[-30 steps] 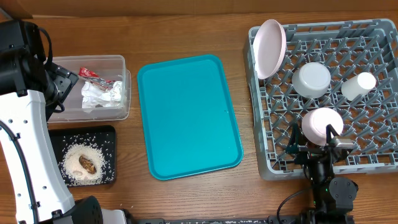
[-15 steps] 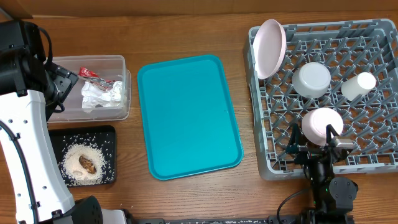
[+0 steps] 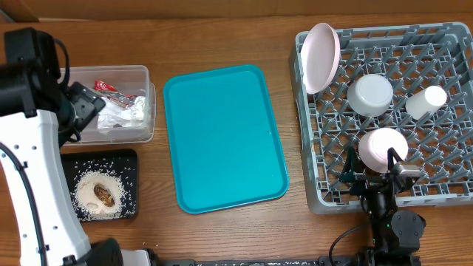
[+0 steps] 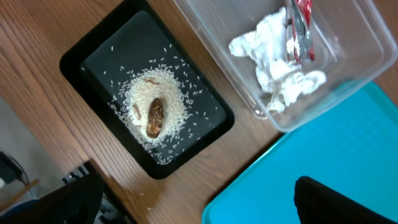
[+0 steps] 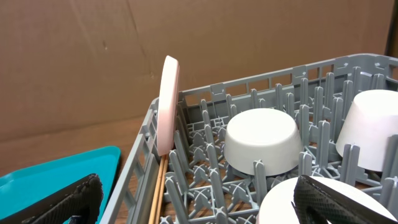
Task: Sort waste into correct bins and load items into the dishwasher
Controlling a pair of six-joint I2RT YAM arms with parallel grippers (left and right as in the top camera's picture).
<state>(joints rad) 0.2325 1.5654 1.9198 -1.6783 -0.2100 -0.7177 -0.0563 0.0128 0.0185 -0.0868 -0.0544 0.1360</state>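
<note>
A wooden table (image 3: 222,37) is seen from overhead. At 3 o'clock a grey dish rack (image 3: 314,193) is set, its right side cut off by the frame edge. Inside it, a pale plate (image 3: 320,57) is stood on edge against the wall at the rack's 10 o'clock corner. A grey-white bowl (image 3: 370,94) is turned upside down near the rack's middle. A white cup (image 3: 426,101) is placed toward 2 o'clock; whether it lies or stands cannot be told. A pale pink bowl (image 3: 381,148) is turned over at 6 o'clock, partly covered by right-arm hardware.

A teal tray (image 3: 222,137) is laid at the centre. At 9 o'clock a clear tub (image 3: 145,74) is found, with a crumpled napkin (image 3: 118,114) and a red wrapper (image 3: 106,88) inside. At 8 o'clock a black tray (image 3: 131,159) is seen, with rice (image 3: 90,186) heaped in it and a brown lump (image 3: 104,195) on the heap. The left ends of both bins are hidden by the left arm (image 3: 33,148).

The left gripper (image 4: 199,186) is shown in its wrist view only as two dark, blurred fingers cropped at 5 and 7 o'clock. They are spread wide with nothing between them, above the table between black tray and teal tray. The right gripper (image 5: 199,186) is likewise spread wide and empty, its fingers cropped at the bottom edge, low by the rack. In that view the plate is seen only as a thin edge, and the pink bowl as a pale sliver at 5 o'clock.
</note>
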